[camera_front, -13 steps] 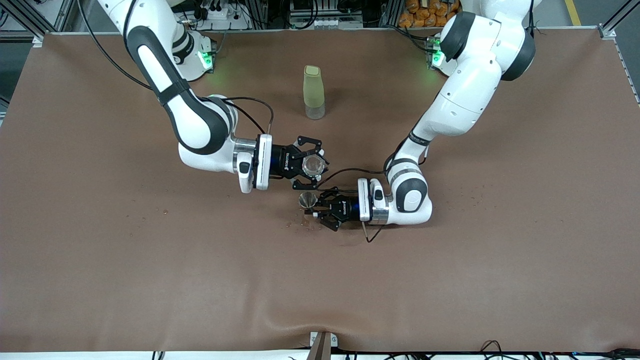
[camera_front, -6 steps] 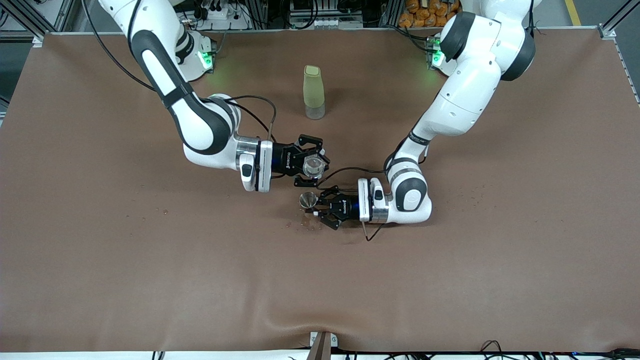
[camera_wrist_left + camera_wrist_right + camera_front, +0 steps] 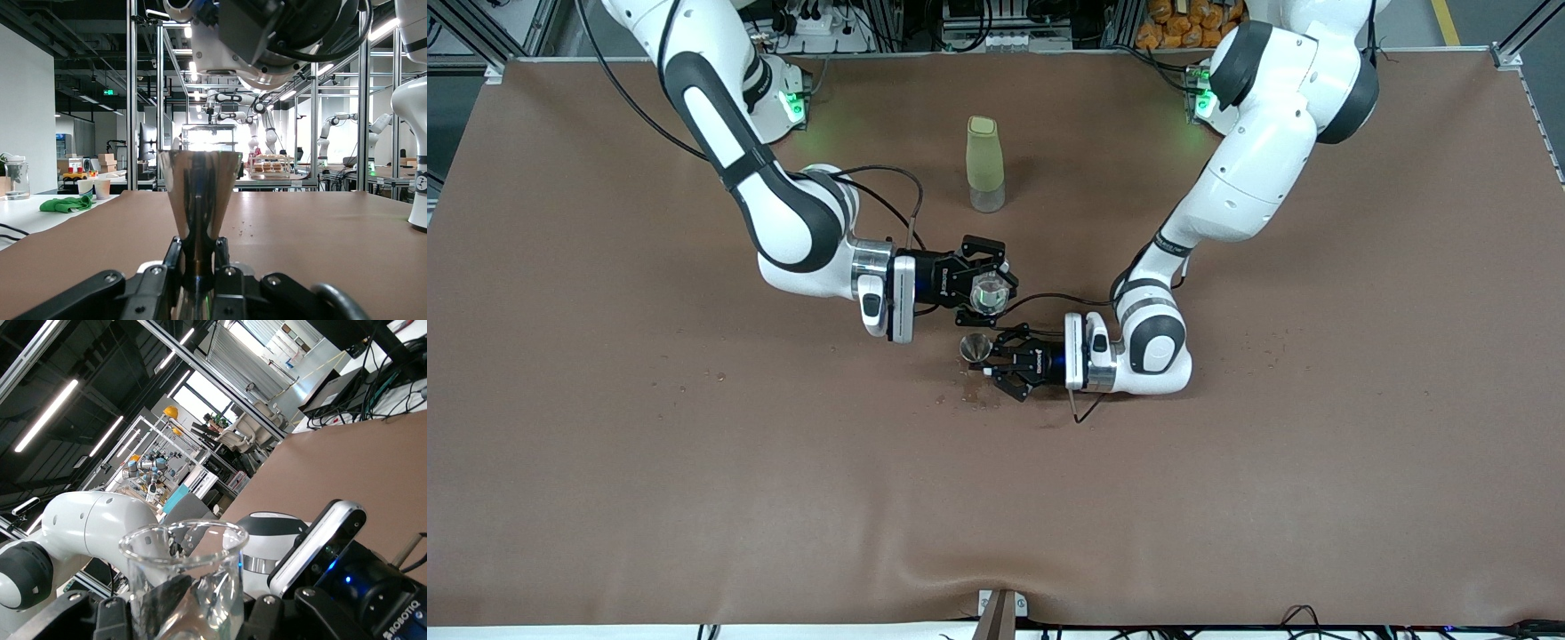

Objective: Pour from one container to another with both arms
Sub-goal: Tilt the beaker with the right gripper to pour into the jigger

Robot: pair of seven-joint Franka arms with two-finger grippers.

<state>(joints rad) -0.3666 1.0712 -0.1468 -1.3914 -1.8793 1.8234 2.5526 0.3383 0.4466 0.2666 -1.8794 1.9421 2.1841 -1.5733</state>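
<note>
1. Presently, the right gripper [image 3: 989, 293] has its fingers [image 3: 167, 597] clenched on the clear glass beaker [image 3: 986, 293], held above the middle of the brown surface [image 3: 605, 444] with its round rim tipped well over toward the jigger.
2. Left gripper [image 3: 985, 363]: fingers [image 3: 170, 270] clenched on the waist of the steel jigger [image 3: 975, 348], which stands upright.
3. Beaker and jigger sit near each other, apart; the beaker is toward the robots' bases.
4. A pale-green-topped bottle [image 3: 984, 164] stands upright, farther from the front camera than both grippers.
5. Small droplets [image 3: 969, 397] mark the surface beside the jigger.
</note>
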